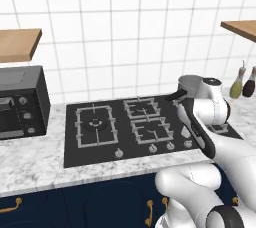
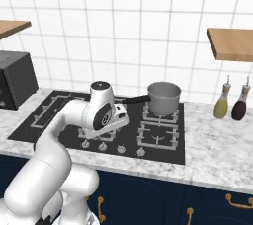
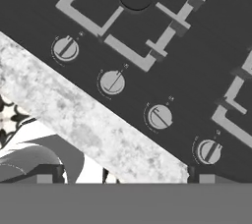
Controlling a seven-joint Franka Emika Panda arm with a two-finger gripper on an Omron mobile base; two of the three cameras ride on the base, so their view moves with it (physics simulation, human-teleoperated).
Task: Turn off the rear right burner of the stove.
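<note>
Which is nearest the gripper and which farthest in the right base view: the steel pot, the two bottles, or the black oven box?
The gripper itself is hidden under the hand, above the knob row.
1. Steel pot, just behind and to the right, on the stove.
2. Black oven box, far left on the counter.
3. Two bottles, far right. Ranks 2 and 3 are close.

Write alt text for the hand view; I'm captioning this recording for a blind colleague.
Seen from above at a slant, four small silver knobs run in a diagonal row along the front of the stove, beside the speckled marble counter edge. Grey burner grates lie beyond the knobs.
</note>
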